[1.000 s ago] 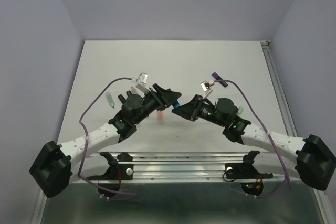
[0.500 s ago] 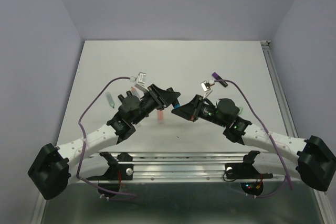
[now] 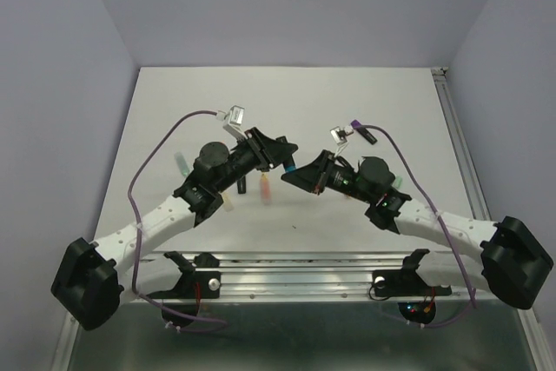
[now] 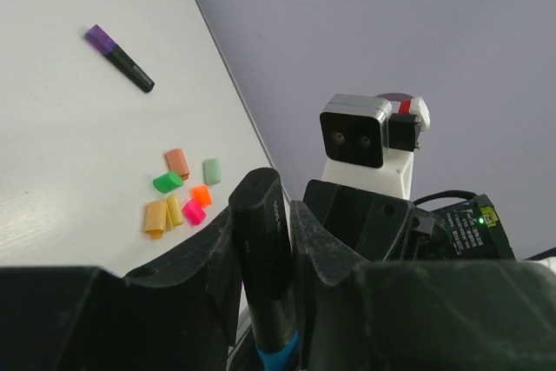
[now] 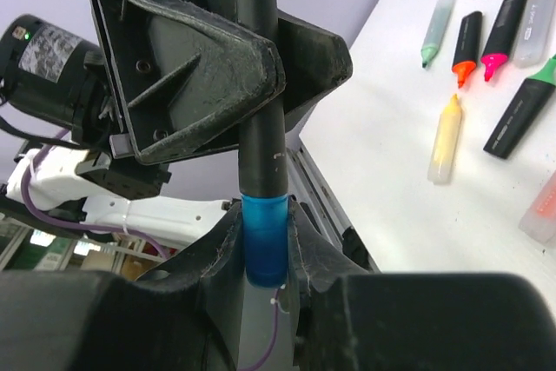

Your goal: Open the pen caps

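1. The right jaws were shut tight on the blue cap [image 5: 264, 241].
2. The left jaws were shut on the black pen [image 4: 265, 249]. That is the long part that the blue cap sat on.
3. The two sets of jaws were almost tip to tip. They held the pen up in the air above the table [image 3: 174, 102], near the middle of its front part.
4. The blue cap touched the black part with no gap that I could see. So I think this cap was not yet off and the pull was the step in hand.
5. Down on the table lay a small bunch of loose caps [image 4: 168, 182]. They were green, orange, pink, yellow and pale green, and they lay close together. These were already off.
6. Some open pens [image 5: 465, 45] lay side by side on the table with their coloured tips showing. Those looked done.
7. One purple pen [image 4: 130, 69] lay by itself, well apart from the loose caps. Its purple cap [image 4: 97, 37] was on, so that one was left to do.
8. My guess is that most of the job was done. The blue cap and the purple cap were the ones I could see left.
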Controlling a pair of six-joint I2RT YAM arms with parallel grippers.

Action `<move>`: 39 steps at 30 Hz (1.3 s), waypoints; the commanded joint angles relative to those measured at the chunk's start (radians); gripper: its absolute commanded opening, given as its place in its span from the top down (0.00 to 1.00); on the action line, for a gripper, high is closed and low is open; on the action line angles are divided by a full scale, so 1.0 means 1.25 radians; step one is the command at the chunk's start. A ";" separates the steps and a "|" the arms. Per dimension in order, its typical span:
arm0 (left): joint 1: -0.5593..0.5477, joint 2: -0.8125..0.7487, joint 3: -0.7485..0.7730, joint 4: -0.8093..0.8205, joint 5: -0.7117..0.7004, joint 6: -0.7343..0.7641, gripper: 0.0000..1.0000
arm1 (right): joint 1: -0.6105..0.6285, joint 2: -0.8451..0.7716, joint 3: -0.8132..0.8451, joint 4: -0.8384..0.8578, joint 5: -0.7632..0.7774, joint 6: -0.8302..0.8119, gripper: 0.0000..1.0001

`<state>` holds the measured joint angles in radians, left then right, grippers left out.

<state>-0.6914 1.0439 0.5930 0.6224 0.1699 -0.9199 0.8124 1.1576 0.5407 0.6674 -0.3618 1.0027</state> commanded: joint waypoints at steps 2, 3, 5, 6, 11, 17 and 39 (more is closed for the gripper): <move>0.119 0.072 0.159 -0.027 -0.100 0.146 1.00 | 0.037 -0.029 -0.003 0.025 -0.264 -0.054 0.99; 0.143 0.088 0.179 -0.028 -0.093 0.143 1.00 | 0.060 -0.038 0.007 -0.031 -0.258 -0.088 0.99; 0.162 0.129 0.198 -0.039 -0.079 0.144 1.00 | 0.095 -0.069 0.027 -0.106 -0.233 -0.178 0.99; 0.186 0.140 0.210 -0.045 -0.069 0.140 1.00 | 0.124 -0.079 0.043 -0.162 -0.216 -0.201 0.99; 0.228 0.165 0.215 -0.043 -0.031 0.132 1.00 | 0.148 -0.128 0.030 -0.215 -0.155 -0.191 0.99; 0.234 0.105 0.183 -0.052 0.032 0.170 1.00 | 0.148 -0.141 0.053 -0.294 -0.023 -0.217 0.99; 0.072 -0.051 -0.087 0.183 0.246 0.027 0.07 | 0.148 -0.142 0.101 -0.252 0.213 -0.194 0.99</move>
<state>-0.5724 1.0096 0.5220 0.6445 0.3462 -0.8452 1.0035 0.9779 0.6277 0.1944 -0.1024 0.7086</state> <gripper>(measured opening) 0.967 0.254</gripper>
